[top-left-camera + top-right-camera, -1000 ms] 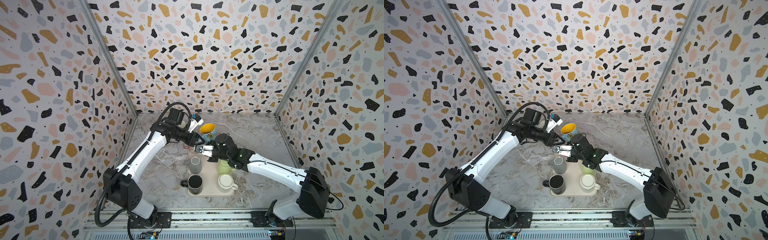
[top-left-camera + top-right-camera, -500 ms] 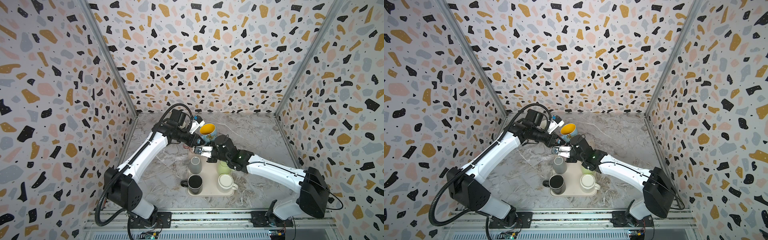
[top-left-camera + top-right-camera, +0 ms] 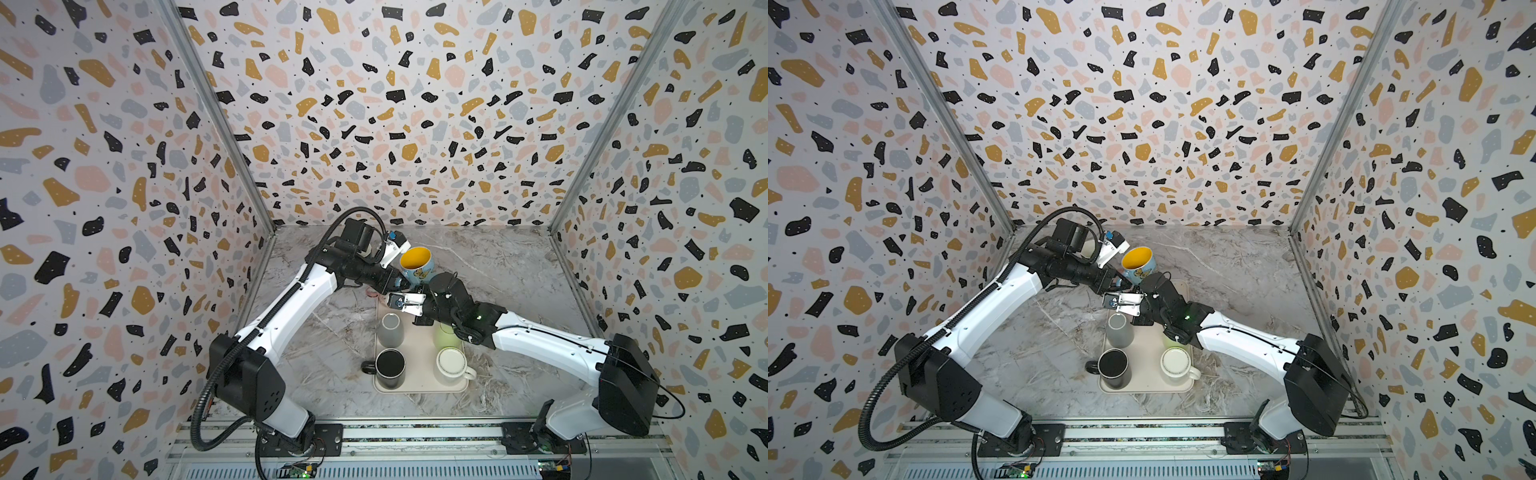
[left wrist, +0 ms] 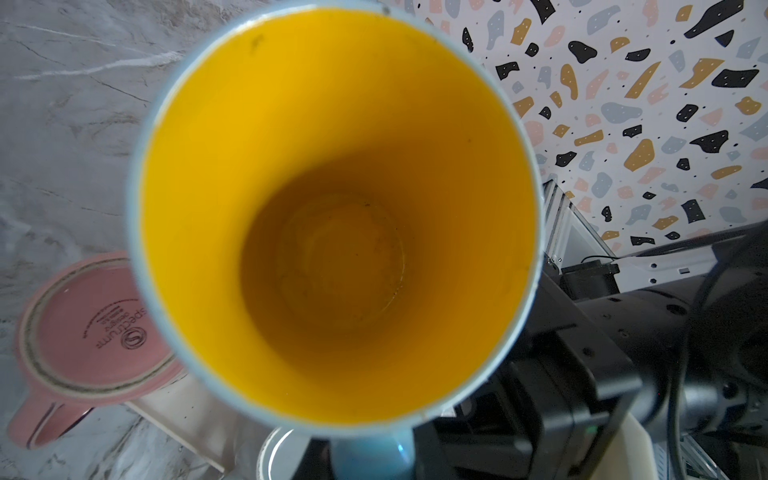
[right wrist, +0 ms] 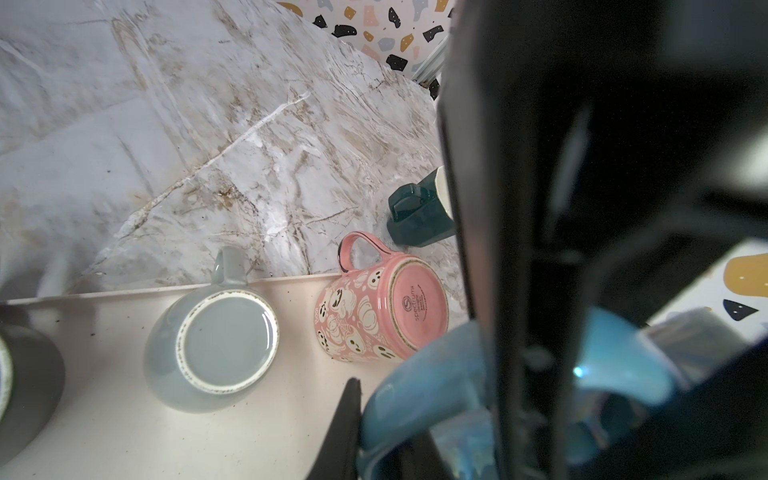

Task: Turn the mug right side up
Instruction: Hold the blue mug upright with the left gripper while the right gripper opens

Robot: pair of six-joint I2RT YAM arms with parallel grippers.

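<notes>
Marble tabletop (image 3: 498,266) within speckled walls (image 3: 374,104) carries a tray (image 3: 419,361). The mug (image 3: 417,264), blue outside and yellow inside, hangs in the air above the tray's far end, mouth up and slightly tilted. The right fingers (image 5: 515,249) are clenched on its handle (image 5: 415,365). The left fingers (image 3: 388,277) are closed on the handle too. Expect a stiff, fairly heavy glazed ceramic body, slippery and breakable if dropped. Preferred hold: the handle loop, or the rim wall pinched inside and out.
</notes>
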